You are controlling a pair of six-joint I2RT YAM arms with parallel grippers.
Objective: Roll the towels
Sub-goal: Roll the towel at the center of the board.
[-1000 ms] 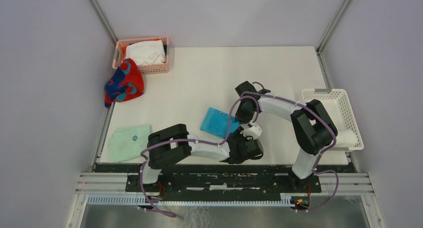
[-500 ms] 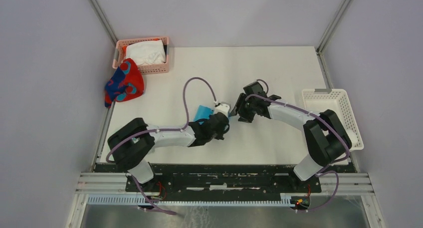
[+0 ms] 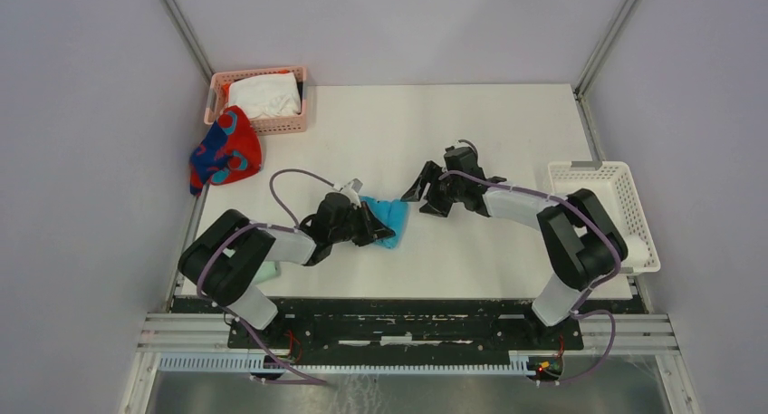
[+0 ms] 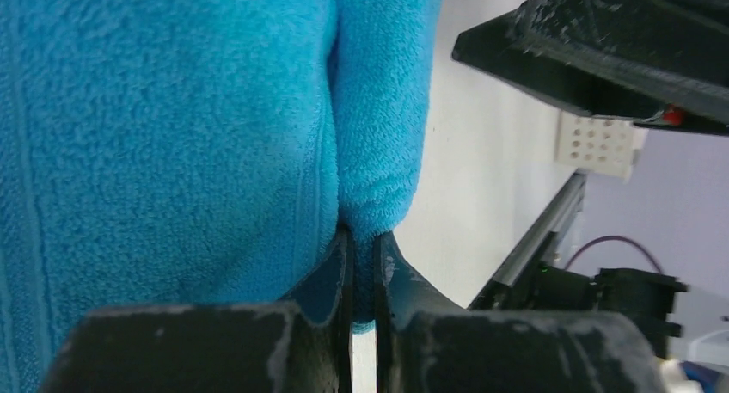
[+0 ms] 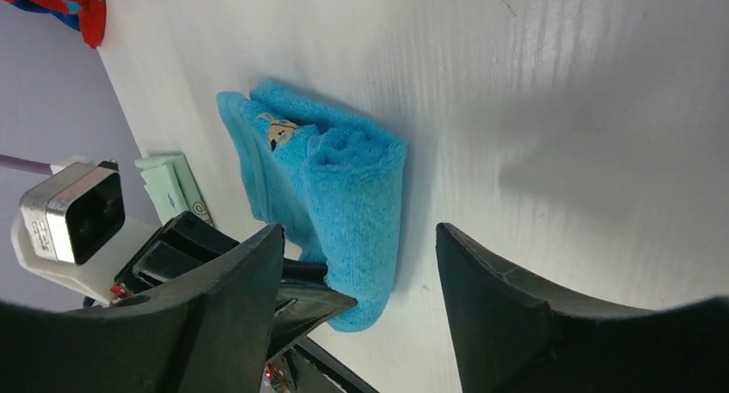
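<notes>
The turquoise towel (image 3: 391, 216) lies partly folded in the middle of the table, its small label showing in the right wrist view (image 5: 344, 178). My left gripper (image 3: 369, 226) is shut on the towel's near edge (image 4: 172, 135), with cloth pinched between the fingers (image 4: 361, 238). My right gripper (image 3: 419, 193) is open and empty just right of the towel, its jaws spread in front of the roll (image 5: 357, 238). The white towel (image 3: 264, 95) lies in a pink basket (image 3: 216, 98). The red and dark-blue towel (image 3: 226, 151) lies crumpled at the table's left edge.
A mint-green folded cloth (image 3: 268, 272) lies near the front left, mostly under my left arm. A white basket (image 3: 625, 197) with a rolled white cloth in it stands at the right edge. Frame rails run along the table's sides.
My left arm has shifted slightly left and closed on the turquoise towel's edge. The towel went from flat to bunched. My right gripper moved slightly left toward it.
</notes>
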